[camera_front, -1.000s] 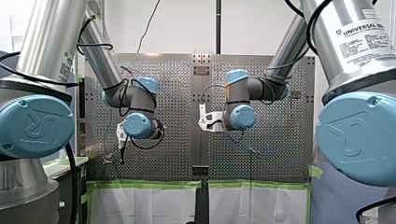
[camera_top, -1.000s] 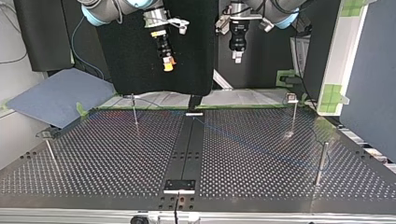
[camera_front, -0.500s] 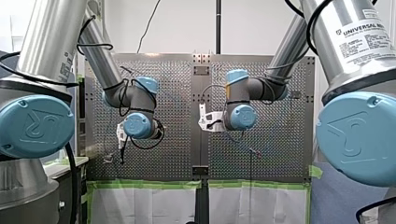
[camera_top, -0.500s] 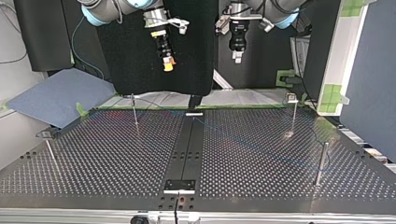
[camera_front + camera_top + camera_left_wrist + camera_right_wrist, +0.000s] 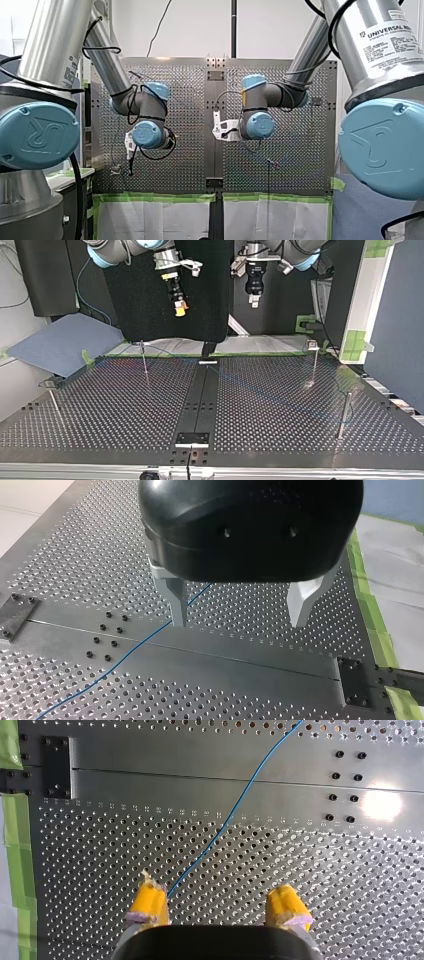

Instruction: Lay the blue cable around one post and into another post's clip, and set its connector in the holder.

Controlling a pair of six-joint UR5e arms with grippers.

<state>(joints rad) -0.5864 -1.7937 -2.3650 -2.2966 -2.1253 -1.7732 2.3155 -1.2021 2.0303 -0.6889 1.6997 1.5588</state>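
A thin blue cable (image 5: 125,652) lies loose on the perforated table (image 5: 75,570), crossing its middle strip. My left gripper (image 5: 239,615) hangs above it, its metal fingers (image 5: 176,602) open and holding nothing; the cable passes beside one fingertip. My right gripper (image 5: 217,907) is also open and holds nothing, and the cable (image 5: 235,810) runs away ahead of one of its yellow pads (image 5: 147,901). In the top view both grippers hang high over the far edge, the right (image 5: 178,307) and the left (image 5: 254,299). I cannot make out the connector.
Thin posts stand on the table: one far left (image 5: 144,359), one far right with a small clip on top (image 5: 313,362), one near right (image 5: 344,415), one near left (image 5: 53,402). Green tape (image 5: 17,850) marks the table's edge.
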